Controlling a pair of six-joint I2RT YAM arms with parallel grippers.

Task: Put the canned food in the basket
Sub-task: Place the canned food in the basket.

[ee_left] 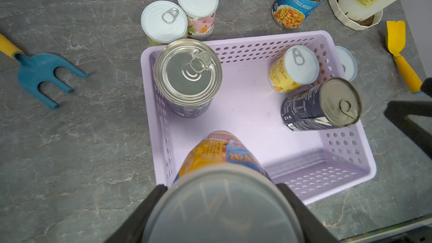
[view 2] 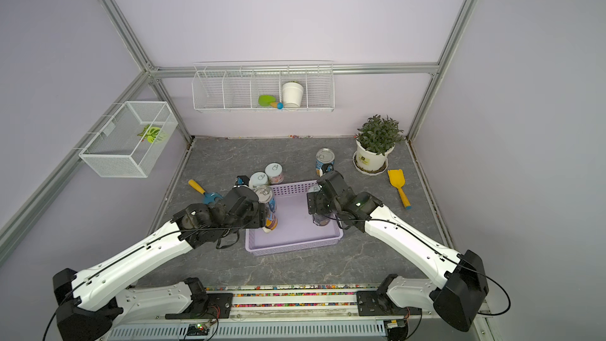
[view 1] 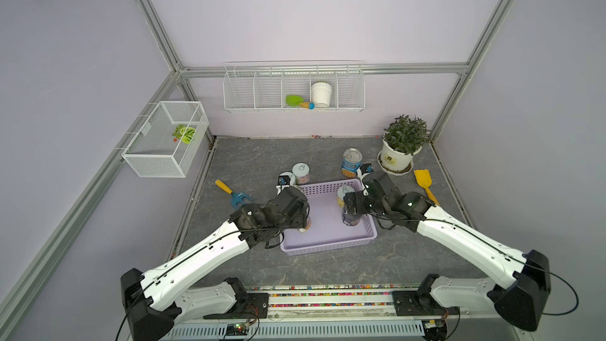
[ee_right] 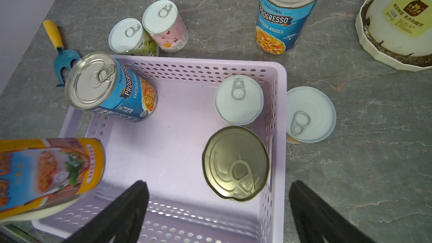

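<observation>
left pincer [ee_left: 222, 190] pinches the colourful can [ee_left: 219, 150] above the lilac basket's [ee_left: 327, 178] 9 o'clock wall. right pincer [ee_right: 218, 183] hangs spread over the dark can [ee_right: 236, 162] at 3 o'clock. let go here, the colourful can may catch the rim and tip, or knock the blue can [ee_right: 112, 90] at 11 o'clock.

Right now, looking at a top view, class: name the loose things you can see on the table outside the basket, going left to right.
Blue garden fork → pink-labelled short can → blue soup can → potted plant → yellow shovel.
</observation>
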